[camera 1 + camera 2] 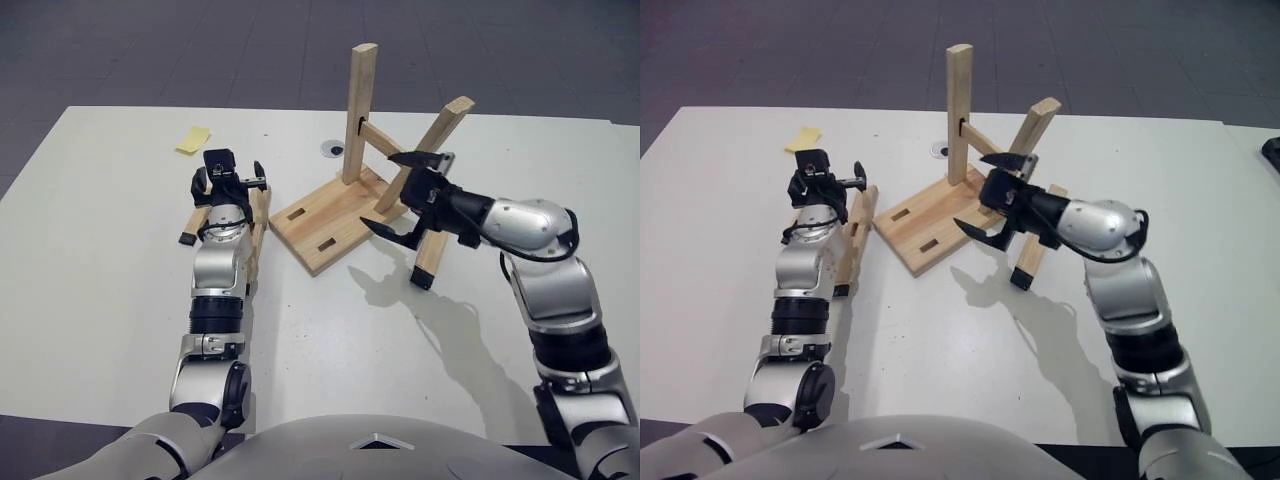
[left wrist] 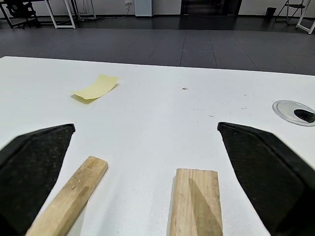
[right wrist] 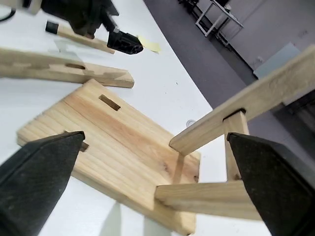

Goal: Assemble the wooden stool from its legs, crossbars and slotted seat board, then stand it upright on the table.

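Observation:
The slotted seat board [image 1: 322,218] lies flat on the white table [image 1: 100,280]. One leg [image 1: 360,100] stands upright at the board's far corner, with a crossbar [image 1: 381,138] running from it to a second, tilted leg [image 1: 433,255]. My right gripper [image 1: 392,192] is open just in front of that tilted leg, above the board's right edge; its black fingers [image 3: 39,182] frame the board [image 3: 113,142]. One loose leg and a shorter crossbar lie on the table left of the board. My left gripper [image 1: 232,180] hovers open over their far ends [image 2: 196,201].
A yellow sticky note [image 1: 194,139] lies at the back left of the table. A round googly eye [image 1: 331,148] sits behind the board. Bare table stretches in front of the board and at the far left. The dark floor lies beyond the table's far edge.

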You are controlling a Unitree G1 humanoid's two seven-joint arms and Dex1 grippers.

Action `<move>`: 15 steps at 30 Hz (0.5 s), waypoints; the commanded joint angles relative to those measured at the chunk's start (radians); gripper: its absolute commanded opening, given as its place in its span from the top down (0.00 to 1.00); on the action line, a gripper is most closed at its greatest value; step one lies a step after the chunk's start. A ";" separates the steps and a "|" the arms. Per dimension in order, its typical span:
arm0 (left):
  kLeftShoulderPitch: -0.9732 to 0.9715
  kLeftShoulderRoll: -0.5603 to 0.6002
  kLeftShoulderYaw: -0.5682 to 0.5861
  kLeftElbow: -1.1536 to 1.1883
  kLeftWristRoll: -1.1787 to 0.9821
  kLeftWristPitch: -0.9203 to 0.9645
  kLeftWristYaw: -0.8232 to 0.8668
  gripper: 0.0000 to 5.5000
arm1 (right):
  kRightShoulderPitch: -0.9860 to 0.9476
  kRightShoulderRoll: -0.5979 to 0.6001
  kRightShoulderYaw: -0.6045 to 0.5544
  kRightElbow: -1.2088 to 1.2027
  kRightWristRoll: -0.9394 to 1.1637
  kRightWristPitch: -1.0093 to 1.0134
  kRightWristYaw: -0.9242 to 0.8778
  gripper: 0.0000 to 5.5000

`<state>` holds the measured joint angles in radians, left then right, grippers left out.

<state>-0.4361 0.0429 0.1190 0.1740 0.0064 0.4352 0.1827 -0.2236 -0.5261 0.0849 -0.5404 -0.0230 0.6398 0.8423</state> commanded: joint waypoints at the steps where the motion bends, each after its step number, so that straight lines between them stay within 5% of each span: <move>1: -0.013 0.041 -0.001 -0.018 0.011 0.027 -0.023 0.02 | 0.073 -0.119 -0.011 -0.056 -0.079 0.062 -0.052 0.02; 8: -0.006 0.061 0.007 -0.027 0.008 0.039 -0.027 0.02 | -0.079 -0.055 -0.125 0.012 -0.131 0.290 -0.281 0.02; 15: -0.017 0.040 -0.018 -0.013 0.009 0.039 -0.033 0.02 | -0.218 0.151 -0.059 0.081 -0.195 0.328 -0.554 0.02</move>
<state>-0.4387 0.0881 0.1115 0.1528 0.0078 0.4658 0.1545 -0.3888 -0.4560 -0.0004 -0.4910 -0.1965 0.9889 0.3774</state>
